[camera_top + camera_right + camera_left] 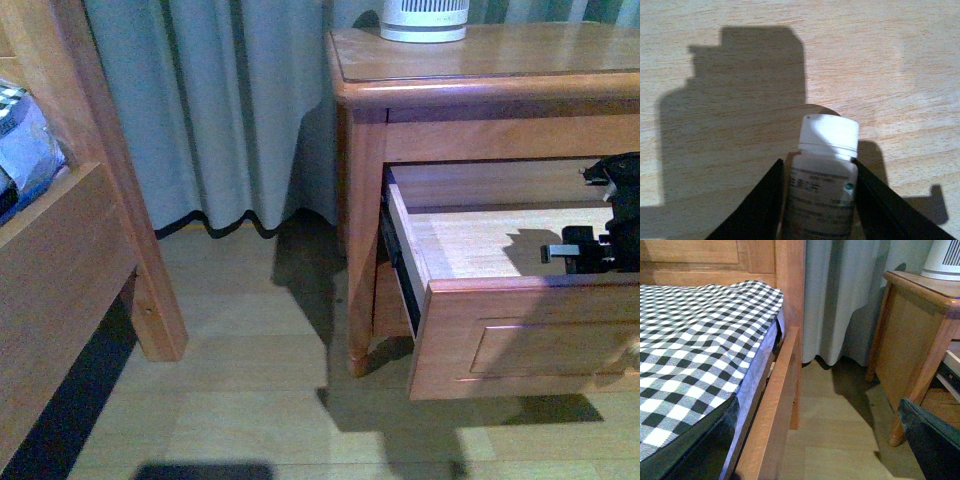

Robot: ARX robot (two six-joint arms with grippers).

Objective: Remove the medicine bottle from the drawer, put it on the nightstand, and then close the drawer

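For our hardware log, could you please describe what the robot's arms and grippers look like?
The right arm is black, blocky hardware. The right gripper has flat, black, wedge-shaped fingers. Of the left gripper two dark, wedge-shaped fingers show.

The medicine bottle (822, 175) shows only its cap and upper body in the right wrist view. The rest runs off the picture's edge, and its label print is too blurred to read. In the front view the right edge cuts off the right gripper (585, 255), the drawer (520, 340) and its knob (633, 350). The left gripper (932, 445) shows both its fingers, spread wide apart, so its jaws are open.
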